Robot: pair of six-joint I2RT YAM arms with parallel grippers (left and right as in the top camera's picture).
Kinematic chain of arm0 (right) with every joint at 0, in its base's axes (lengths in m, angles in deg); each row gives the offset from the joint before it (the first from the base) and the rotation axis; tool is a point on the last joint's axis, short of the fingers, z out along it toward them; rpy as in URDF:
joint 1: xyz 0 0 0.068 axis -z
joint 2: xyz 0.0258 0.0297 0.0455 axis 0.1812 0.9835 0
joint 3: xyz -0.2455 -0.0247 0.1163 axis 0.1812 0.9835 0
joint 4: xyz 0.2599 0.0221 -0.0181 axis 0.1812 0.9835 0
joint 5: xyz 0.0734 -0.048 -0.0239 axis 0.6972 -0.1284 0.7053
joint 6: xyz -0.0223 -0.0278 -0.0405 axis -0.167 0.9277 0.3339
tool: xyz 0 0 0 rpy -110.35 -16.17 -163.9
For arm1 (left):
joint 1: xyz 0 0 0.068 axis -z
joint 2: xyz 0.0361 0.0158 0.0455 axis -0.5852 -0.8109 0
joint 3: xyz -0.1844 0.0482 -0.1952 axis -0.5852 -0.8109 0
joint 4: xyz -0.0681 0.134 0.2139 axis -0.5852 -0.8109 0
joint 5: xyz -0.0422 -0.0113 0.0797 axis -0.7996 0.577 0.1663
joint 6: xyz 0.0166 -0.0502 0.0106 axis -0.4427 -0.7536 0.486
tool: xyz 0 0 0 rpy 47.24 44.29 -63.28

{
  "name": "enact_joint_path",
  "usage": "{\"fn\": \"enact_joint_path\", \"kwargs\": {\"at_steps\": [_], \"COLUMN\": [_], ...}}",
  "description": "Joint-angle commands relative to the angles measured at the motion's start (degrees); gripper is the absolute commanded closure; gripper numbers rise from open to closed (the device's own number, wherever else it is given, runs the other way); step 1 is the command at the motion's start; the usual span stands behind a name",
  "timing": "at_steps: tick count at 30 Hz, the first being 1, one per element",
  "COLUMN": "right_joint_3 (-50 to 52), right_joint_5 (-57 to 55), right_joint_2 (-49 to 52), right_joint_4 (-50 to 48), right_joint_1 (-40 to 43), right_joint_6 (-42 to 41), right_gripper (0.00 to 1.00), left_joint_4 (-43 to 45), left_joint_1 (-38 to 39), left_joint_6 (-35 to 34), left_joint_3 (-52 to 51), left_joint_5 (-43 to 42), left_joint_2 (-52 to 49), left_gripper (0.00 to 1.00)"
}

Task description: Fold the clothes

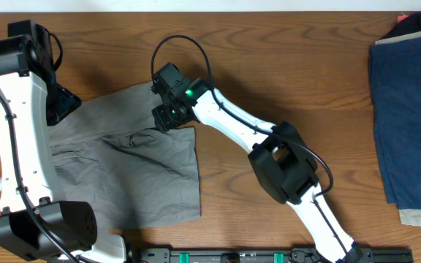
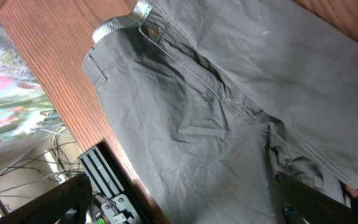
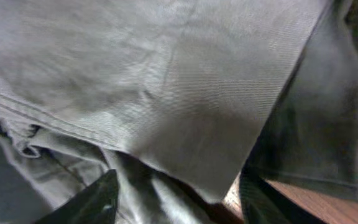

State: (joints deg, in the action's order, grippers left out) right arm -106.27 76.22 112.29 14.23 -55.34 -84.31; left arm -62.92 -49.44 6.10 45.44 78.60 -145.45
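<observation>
Looking down, you see the grey shorts (image 1: 137, 168) spread on the left half of the wooden surface (image 1: 283, 58). Your left jaws hang wide open over the waistband end, holding nothing. Your right jaws sit at the shorts' far right corner, standing apart with a folded cloth edge between them, not clamped.
</observation>
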Motion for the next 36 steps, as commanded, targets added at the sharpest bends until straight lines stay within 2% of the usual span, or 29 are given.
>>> {"fn": "enact_joint_path", "kwargs": {"at_steps": [1,7,10,21,36], "right_joint_3": [-0.1,-0.1,-0.1,-0.2,-0.2], "right_joint_5": [0.7,0.7,0.7,0.5,0.4], "right_joint_2": [0.7,0.7,0.7,-1.6,-21.2], "right_joint_4": [-0.5,-1.6,-1.6,1.9,10.9], "right_joint_1": [-0.3,0.0,0.6,6.1,22.5], "right_joint_6": [0.3,0.3,0.3,-3.9,-2.7], "right_gripper": [0.52,0.8,0.99,0.99,0.99], "left_joint_4": [0.0,0.0,0.1,0.2,0.2], "left_joint_1": [-0.1,-0.1,-0.1,-0.1,-0.1], "left_joint_6": [0.1,-0.1,-0.1,-0.1,-0.1], "left_joint_3": [-0.2,-0.2,-0.2,-0.2,-0.2], "left_joint_5": [0.3,0.3,0.3,0.3,0.1], "left_joint_2": [0.0,0.0,0.0,0.0,0.0], "left_gripper": [0.09,0.08,0.09,0.08,0.09]}}
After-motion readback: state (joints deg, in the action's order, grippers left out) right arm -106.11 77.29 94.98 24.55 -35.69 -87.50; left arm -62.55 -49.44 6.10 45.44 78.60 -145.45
